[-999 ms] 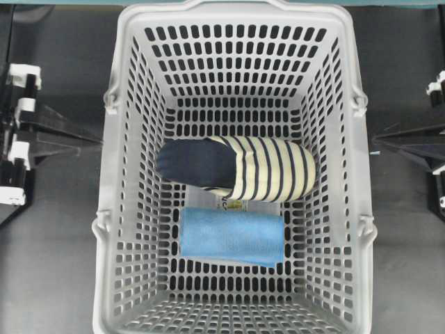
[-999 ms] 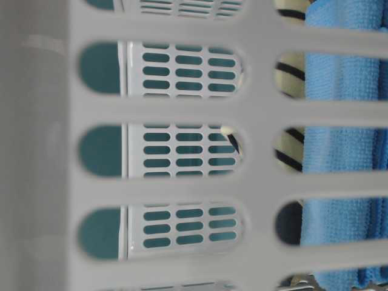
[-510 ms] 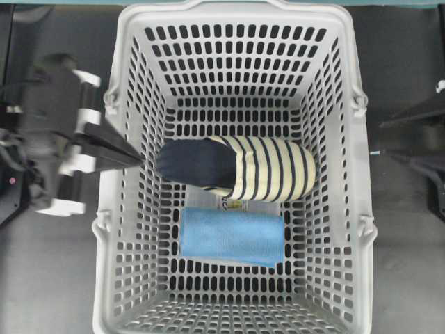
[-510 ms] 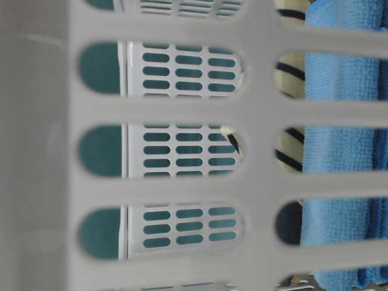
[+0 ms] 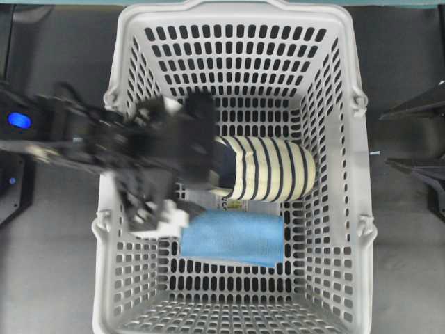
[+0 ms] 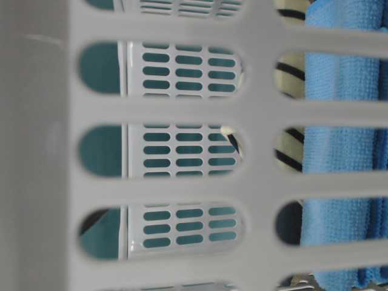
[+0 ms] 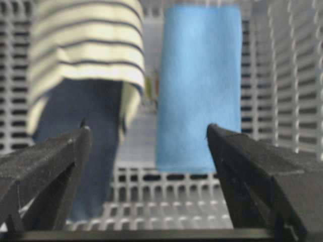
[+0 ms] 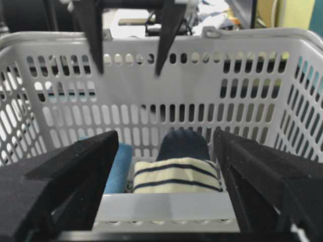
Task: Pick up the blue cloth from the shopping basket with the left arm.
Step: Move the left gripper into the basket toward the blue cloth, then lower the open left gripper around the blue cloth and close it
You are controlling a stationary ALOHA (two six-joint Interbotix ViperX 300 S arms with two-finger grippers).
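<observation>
While the left arm (image 5: 104, 142) reaches over the basket's left wall, its pincer (image 7: 146, 151) hangs wide apart above the slotted floor, gripping nothing. From the left wrist view, 1 finger (image 7: 55, 161) sits over the slipper's navy heel and the other (image 7: 257, 166) beside the cloth's near end. Folded into a neat rectangle, the blue cloth (image 5: 233, 238) is a soft sky-blue microfibre piece, lying flat on the floor of the shopping basket (image 5: 236, 21), just beside the striped slipper (image 5: 268, 169) and parallel to it. At bench level the cloth's nubby weave shows through the wall slots. Outside the basket's right wall, the right pincer (image 8: 164, 186) also stands apart, empty.
</observation>
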